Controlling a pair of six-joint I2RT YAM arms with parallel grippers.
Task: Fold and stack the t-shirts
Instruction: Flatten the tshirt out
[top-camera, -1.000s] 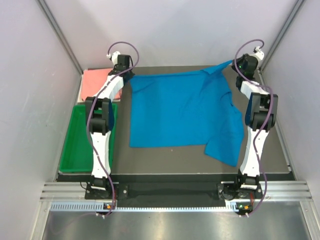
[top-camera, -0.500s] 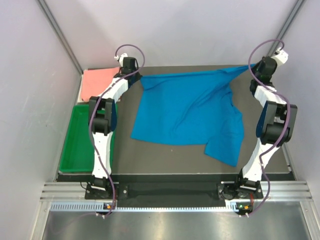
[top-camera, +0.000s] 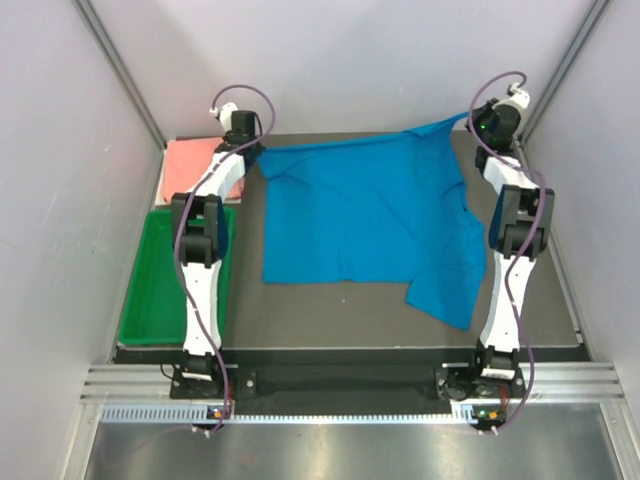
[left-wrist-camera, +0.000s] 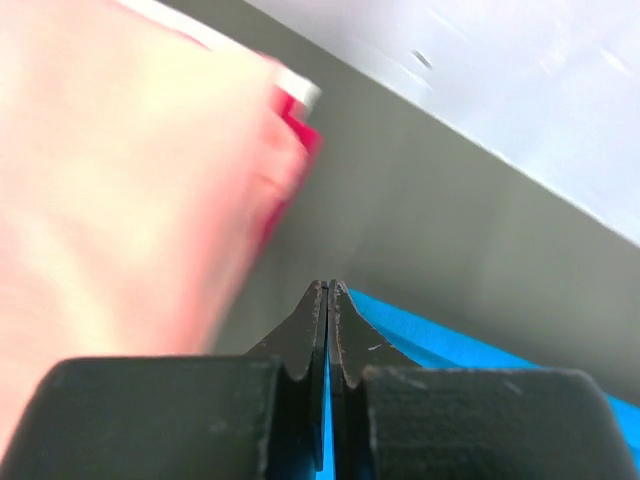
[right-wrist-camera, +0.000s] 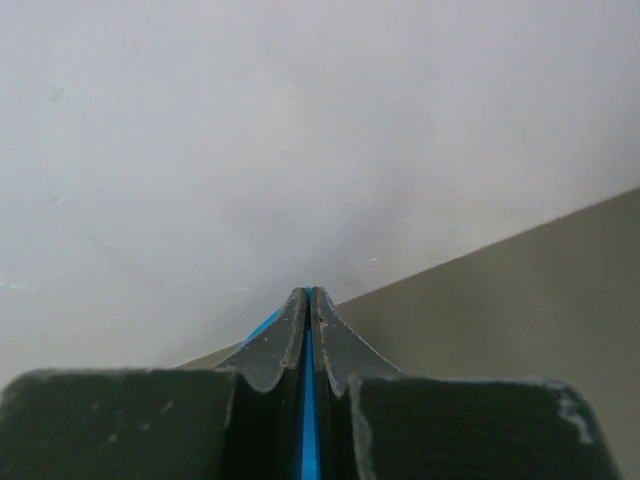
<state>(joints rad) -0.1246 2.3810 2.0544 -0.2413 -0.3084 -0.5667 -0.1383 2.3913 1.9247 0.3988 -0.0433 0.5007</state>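
A bright blue t-shirt (top-camera: 370, 220) lies spread over the dark table, its far edge stretched between both arms. My left gripper (top-camera: 262, 152) is shut on its far left corner; blue cloth (left-wrist-camera: 400, 330) shows between and beside the closed jaws (left-wrist-camera: 328, 290). At the far right, my right gripper (top-camera: 470, 122) is shut on the other far corner, lifted a little, with a thin blue strip (right-wrist-camera: 308, 400) pinched between its fingers (right-wrist-camera: 308, 292). One sleeve (top-camera: 445, 295) hangs toward the near right. The salmon pink t-shirt (top-camera: 190, 165) lies folded at the far left and fills the left part of the left wrist view (left-wrist-camera: 110, 170).
A green plastic tray (top-camera: 160, 290) sits along the table's left edge, just nearer than the pink shirt. Pale walls close in on the left, right and back. The table's raised front rim (top-camera: 350, 350) runs just beyond the arm bases.
Both arms swung outward to the right half a second ago, stretching the shirt's far edge, then came back left. The blue shirt shifted with them and lies slightly smoother.
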